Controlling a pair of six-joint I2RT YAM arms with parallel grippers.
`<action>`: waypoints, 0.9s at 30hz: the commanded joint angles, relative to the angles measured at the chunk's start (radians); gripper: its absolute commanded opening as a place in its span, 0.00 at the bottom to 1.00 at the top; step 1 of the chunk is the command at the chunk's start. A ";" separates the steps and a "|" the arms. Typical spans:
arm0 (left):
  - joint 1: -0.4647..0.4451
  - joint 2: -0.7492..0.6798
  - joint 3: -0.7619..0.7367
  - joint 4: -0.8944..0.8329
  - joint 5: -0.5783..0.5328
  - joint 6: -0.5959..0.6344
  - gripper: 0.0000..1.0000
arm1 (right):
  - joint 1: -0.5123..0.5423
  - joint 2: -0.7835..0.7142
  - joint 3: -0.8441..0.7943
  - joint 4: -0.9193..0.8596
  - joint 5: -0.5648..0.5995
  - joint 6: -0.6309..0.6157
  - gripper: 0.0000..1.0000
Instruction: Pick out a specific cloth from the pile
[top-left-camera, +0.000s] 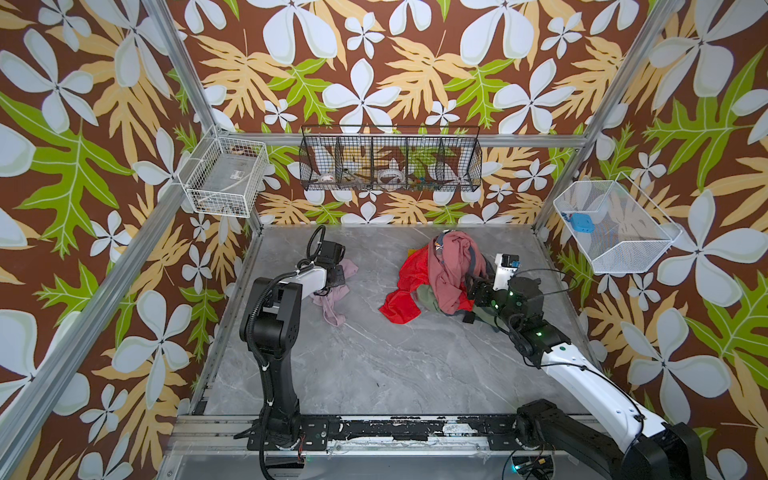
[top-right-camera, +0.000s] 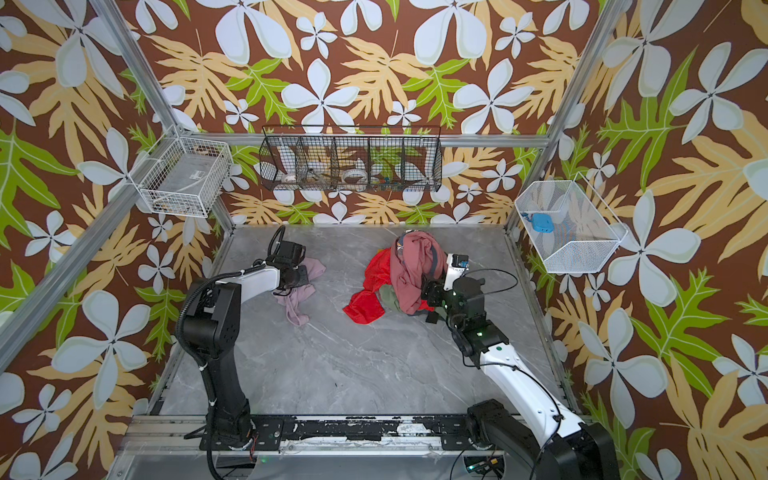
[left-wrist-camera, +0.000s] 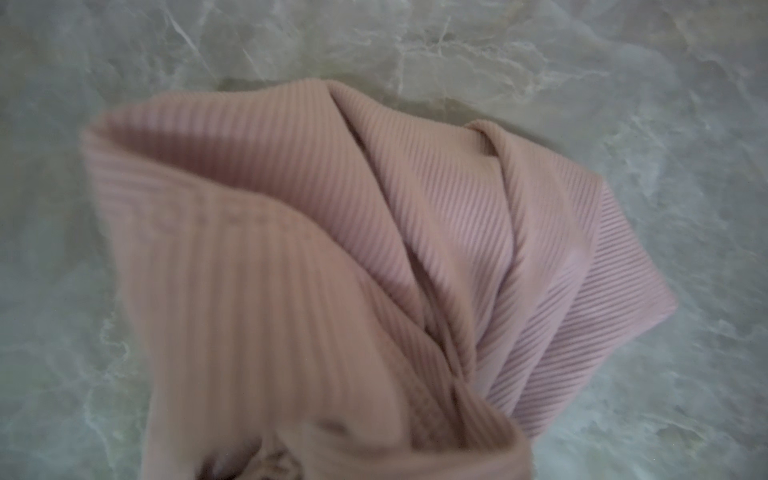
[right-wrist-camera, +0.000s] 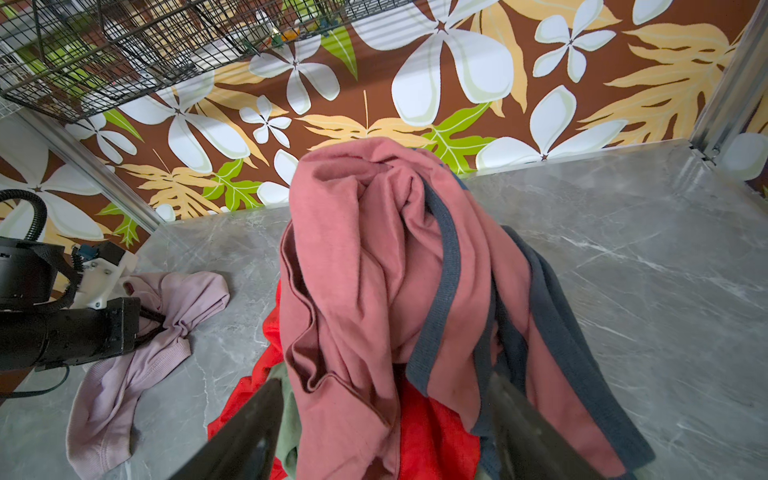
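Observation:
The cloth (top-left-camera: 332, 301) (top-right-camera: 297, 305) (right-wrist-camera: 137, 353) is pale lilac-pink. It lies crumpled on the grey marble table, left of the pile and apart from it. My left gripper (top-left-camera: 338, 277) (top-right-camera: 302, 277) (right-wrist-camera: 143, 322) is shut on its upper part. In the left wrist view the ribbed cloth (left-wrist-camera: 332, 249) covers the middle and lower part of the picture and hides the jaws. The pile (top-left-camera: 444, 274) (top-right-camera: 409, 270) (right-wrist-camera: 374, 270) is a heap with a dusty-rose garment on top, over red, olive and grey-blue cloth. My right gripper (top-left-camera: 471, 289) (top-right-camera: 426, 289) (right-wrist-camera: 384, 424) is open at the pile's right side, with fabric lying between its fingers (right-wrist-camera: 249, 428).
A black wire basket (top-left-camera: 390, 160) hangs on the rear wall. White wire baskets hang on the left wall (top-left-camera: 226, 176) and on the right wall (top-left-camera: 615, 226). Aluminium posts stand at the table's rear corners. Bare marble (top-left-camera: 374, 365) lies in front of the clothes.

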 joint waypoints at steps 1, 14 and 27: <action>0.002 0.000 0.005 -0.044 0.000 0.031 0.05 | 0.002 -0.001 -0.008 0.016 0.021 -0.011 0.78; 0.002 -0.106 -0.032 0.005 -0.032 -0.003 0.95 | -0.003 -0.017 -0.004 -0.032 0.074 -0.175 0.82; 0.002 -0.462 -0.273 0.140 -0.109 -0.030 1.00 | -0.058 -0.068 -0.118 0.113 0.152 -0.342 0.83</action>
